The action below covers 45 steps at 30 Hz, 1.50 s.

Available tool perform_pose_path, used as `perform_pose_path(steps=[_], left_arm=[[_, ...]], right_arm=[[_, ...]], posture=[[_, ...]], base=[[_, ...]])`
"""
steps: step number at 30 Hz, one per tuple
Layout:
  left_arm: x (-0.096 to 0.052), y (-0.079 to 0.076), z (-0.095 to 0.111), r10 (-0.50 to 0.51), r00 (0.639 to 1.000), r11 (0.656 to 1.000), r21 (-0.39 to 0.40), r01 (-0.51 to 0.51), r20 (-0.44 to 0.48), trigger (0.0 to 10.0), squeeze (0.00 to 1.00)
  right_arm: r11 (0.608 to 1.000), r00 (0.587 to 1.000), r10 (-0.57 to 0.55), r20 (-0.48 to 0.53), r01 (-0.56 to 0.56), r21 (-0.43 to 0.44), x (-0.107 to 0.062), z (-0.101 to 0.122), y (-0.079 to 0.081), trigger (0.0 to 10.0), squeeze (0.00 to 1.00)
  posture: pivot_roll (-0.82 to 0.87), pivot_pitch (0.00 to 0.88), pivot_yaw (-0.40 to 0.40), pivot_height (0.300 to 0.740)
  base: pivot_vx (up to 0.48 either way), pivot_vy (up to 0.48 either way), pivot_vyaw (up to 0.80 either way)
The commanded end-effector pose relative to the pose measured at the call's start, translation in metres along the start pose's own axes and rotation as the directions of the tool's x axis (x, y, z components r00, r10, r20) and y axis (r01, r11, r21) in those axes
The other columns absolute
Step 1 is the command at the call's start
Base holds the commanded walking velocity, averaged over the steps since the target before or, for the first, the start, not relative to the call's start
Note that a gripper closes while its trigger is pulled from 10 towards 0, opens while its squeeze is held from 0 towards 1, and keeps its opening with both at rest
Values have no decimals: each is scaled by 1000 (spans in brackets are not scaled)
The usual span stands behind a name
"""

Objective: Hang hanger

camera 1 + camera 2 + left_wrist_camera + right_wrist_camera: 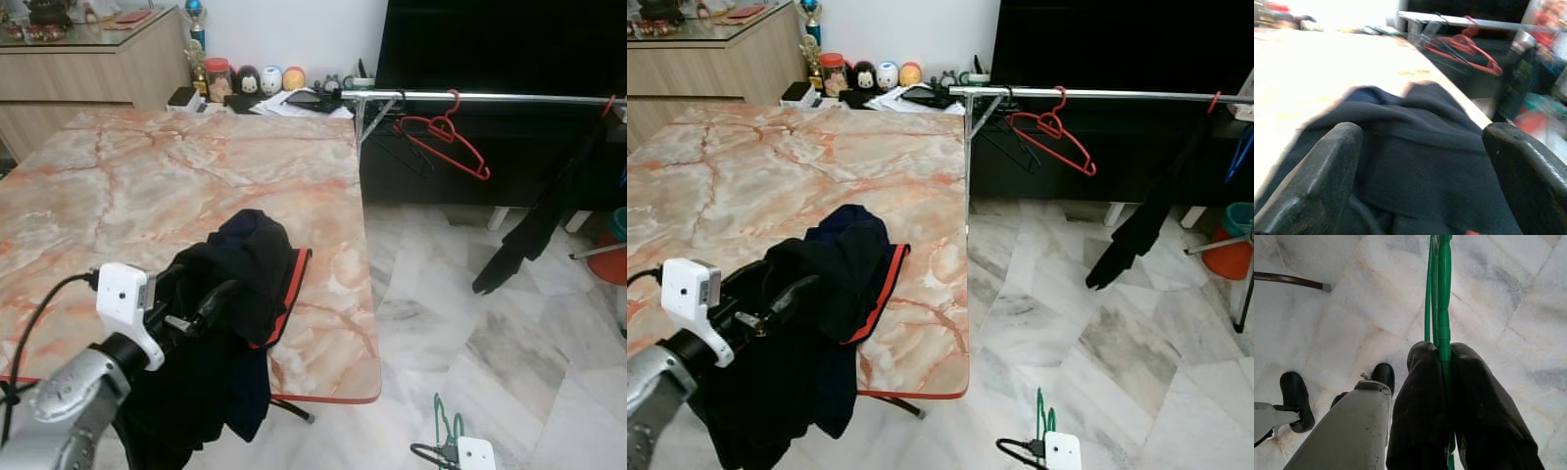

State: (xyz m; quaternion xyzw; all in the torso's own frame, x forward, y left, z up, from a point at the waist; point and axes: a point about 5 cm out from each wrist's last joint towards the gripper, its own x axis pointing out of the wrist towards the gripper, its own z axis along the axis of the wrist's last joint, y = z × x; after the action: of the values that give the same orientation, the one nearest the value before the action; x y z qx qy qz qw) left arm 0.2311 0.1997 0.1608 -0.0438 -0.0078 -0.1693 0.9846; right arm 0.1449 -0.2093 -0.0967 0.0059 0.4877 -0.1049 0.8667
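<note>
My right gripper is shut on a green hanger and holds it low over the marble floor, right of the table; the hanger also pokes up at the bottom of the left eye view. Beyond the table's far right corner runs a metal rail. On it hang a red hanger, a thin black hanger and a black garment. My left gripper is open at a pile of dark clothes on the marble table; its fingers stand wide apart over the cloth.
A wooden cabinet stands at the back left, with jars and small figurines beside it. An orange bucket sits at the far right. Open floor lies between table and rail. My own feet show below the right wrist.
</note>
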Motion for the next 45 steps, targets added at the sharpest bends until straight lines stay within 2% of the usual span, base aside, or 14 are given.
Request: perform_pose_path(steps=[1, 3, 4, 6, 10, 17, 23, 30, 45], left_arm=[[2, 2, -2, 70, 997, 998, 11, -70, 19, 10000, 0], [6, 1, -6, 148, 988, 987, 53, -150, 37, 10000, 0], [9, 3, -8, 234, 969, 962, 128, -242, 72, 10000, 0], [10, 3, -5, 294, 947, 927, 201, -316, 129, 10000, 0], [11, -5, -8, 287, 948, 942, 140, -306, 139, 10000, 0], [11, -9, -22, 304, 945, 932, 170, -321, 118, 10000, 0], [15, -15, -24, 286, 951, 934, 186, -304, 115, 10000, 0], [19, -20, -24, 265, 956, 934, 212, -286, 126, 10000, 0], [21, -19, -21, 255, 956, 930, 235, -283, 144, 10000, 0]], right_arm=[[1000, 1000, -5, 6, 5, -4, 0, 1, -2, 10000, 0], [1000, 1000, -4, 6, 5, -4, 0, 1, -2, 10000, 0], [1000, 1000, -5, 7, 5, -3, 0, 1, -2, 10000, 0], [1000, 1000, -7, 8, 7, 0, 0, 1, -3, 10000, 0], [1000, 1000, -10, 8, 10, 3, 0, 1, -3, 10000, 0], [1000, 1000, -8, 7, 8, -2, 0, 0, -4, 10000, 0], [1000, 1000, -10, 4, 10, -5, 0, -1, -4, 10000, 0], [1000, 1000, -7, 2, 7, -5, -1, -2, -3, 10000, 0], [1000, 1000, -6, -2, 6, -9, -1, -4, -2, 10000, 0]], posture=[[166, 0, -42, 740], [162, 0, -45, 740], [156, 0, -45, 740], [153, 0, -46, 740], [156, 0, -50, 740], [156, 0, -52, 740], [153, 0, -54, 740], [150, 0, -51, 740], [157, 0, -47, 740]], base=[[0, 0, 0], [0, 0, 0], [0, 0, 0], [0, 0, 0], [0, 0, 0], [0, 0, 0], [0, 0, 0], [0, -345, 0], [0, -410, 0]])
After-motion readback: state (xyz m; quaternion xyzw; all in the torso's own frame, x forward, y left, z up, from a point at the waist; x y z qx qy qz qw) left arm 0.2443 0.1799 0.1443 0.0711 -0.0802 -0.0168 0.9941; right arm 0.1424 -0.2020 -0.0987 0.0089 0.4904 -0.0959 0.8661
